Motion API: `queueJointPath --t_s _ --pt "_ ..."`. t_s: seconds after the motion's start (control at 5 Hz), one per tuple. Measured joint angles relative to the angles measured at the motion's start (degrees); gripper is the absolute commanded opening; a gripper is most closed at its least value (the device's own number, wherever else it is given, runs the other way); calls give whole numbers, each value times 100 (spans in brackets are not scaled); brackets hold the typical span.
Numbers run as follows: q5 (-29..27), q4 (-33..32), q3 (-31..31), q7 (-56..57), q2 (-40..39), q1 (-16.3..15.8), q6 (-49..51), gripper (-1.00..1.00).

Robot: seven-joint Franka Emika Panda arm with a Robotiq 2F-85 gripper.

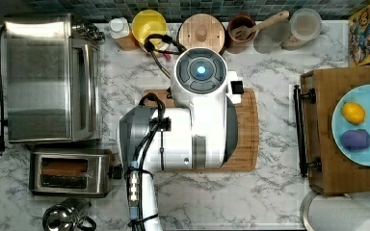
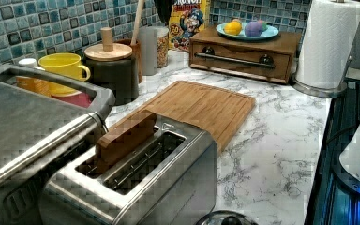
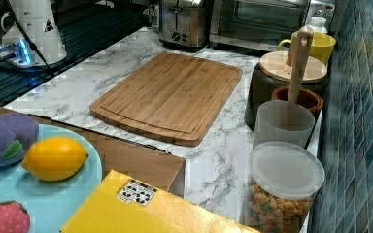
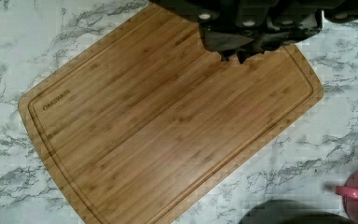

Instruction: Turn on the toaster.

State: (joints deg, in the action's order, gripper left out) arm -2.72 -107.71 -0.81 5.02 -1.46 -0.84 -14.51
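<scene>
In the top view the white arm [image 1: 200, 120] reaches out over the wooden cutting board [image 1: 248, 130], its round blue-lit wrist joint uppermost; the toaster [image 1: 71, 172] sits on the marble counter [image 1: 270, 192] at the top view's lower left, just below the toaster oven [image 1: 50, 77] and above the small kettle [image 1: 67, 216], with a brown slice in one of its slots and its black lever knob [image 1: 117, 172] on the end facing the arm.

In the left view the toaster [image 2: 136, 183] stands in the foreground beside the toaster oven [image 2: 28, 126], the slice [image 2: 124, 136] sticking up from the far slot; the cutting board [image 2: 197, 105] lies bare beyond it.

In the right view the toaster [image 3: 177, 22] stands at the far end of the counter, past the cutting board [image 3: 170, 94].

In the wrist view the gripper [image 4: 235, 55] hangs above the cutting board [image 4: 168, 126], apart from it, its dark fingertips drawn close together with nothing between them.
</scene>
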Motion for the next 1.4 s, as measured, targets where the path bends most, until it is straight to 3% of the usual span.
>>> queueJointPath --t_s 0.4,0.8,1.4 --pt "-13 -118 -29 172 -1 -22 -55 -100" --pt "-298 -890 -137 1094 283 -72 -918 -100" --pt "-691 -2053 -410 1320 1378 -740 -975 -100"
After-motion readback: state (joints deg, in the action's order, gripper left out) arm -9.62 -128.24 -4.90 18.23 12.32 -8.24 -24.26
